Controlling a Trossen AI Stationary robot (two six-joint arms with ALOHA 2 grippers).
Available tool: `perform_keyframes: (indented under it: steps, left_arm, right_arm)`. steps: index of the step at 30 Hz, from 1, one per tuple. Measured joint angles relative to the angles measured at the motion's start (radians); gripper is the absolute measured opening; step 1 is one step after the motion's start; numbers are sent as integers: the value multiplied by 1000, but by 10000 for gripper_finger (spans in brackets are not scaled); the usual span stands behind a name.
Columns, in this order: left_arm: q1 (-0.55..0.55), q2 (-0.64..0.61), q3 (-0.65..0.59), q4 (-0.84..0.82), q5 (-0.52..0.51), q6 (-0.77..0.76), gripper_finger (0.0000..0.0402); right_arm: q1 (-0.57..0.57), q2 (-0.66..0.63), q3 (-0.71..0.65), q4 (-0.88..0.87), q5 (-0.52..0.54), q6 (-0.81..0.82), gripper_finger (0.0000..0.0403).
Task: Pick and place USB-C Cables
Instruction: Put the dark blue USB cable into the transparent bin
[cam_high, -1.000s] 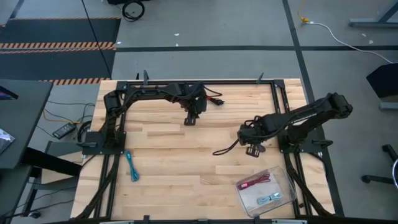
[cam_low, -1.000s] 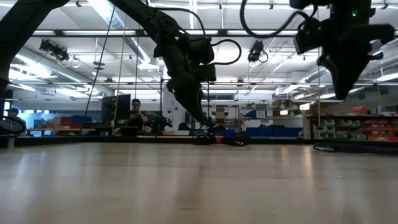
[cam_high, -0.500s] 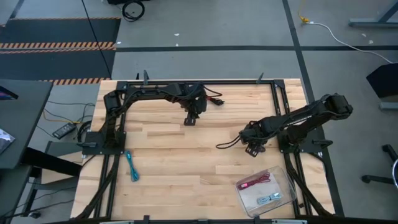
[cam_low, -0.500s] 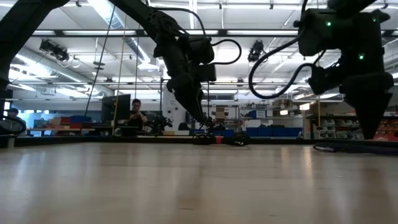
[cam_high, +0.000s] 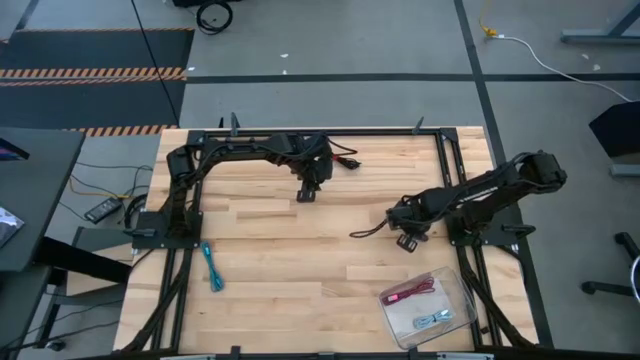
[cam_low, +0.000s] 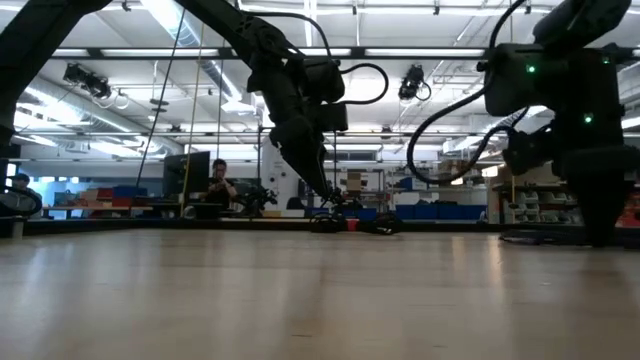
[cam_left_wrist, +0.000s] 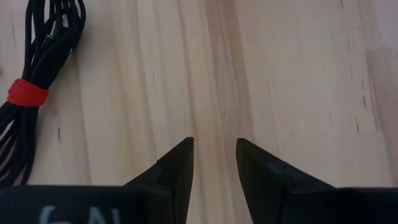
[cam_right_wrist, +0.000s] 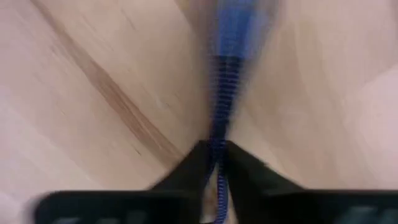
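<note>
My right gripper is low over the table's right middle, pointing down, shut on a blue-purple braided USB-C cable; the high view hides that cable under the gripper. My left gripper hovers open at the far middle with bare wood between its fingers. A black cable bundle with a red tie lies beside it on the wood. A teal cable lies flat at the near left. A red cable and a pale blue one lie in the clear tray. My right gripper pinches the braided cord between its two fingertips, coming from above and pointing down. The cord runs out ahead of the fingers toward a thicker blue end. Blur hides whether that end lies on the wood.
A black frame rims the table. The clear tray stands at the near right corner, close to my right arm's base. Bare wood lies between the two arms and along the near edge. A person sits far back in the room.
My right gripper has sunk from well above the table down to the table top, shifting slightly toward the right and rolling a little. My left gripper has kept still.
</note>
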Motion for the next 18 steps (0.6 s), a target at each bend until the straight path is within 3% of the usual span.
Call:
perform_keyframes:
  steps: [2,9,14,18]
  left_arm:
    - [0,0,0,0,0,-4,128]
    - [0,0,0,0,0,-14,128]
    - [0,0,0,-1,0,-15,128]
    - [0,0,0,-1,0,-18,128]
  right_arm:
    - [-3,-2,42,-19,-11,-52,21]
    - [48,-2,299,-304,-22,-46,17]
    - [172,-3,517,-455,-101,-63,16]
    - [314,-3,635,-444,-161,9,16]
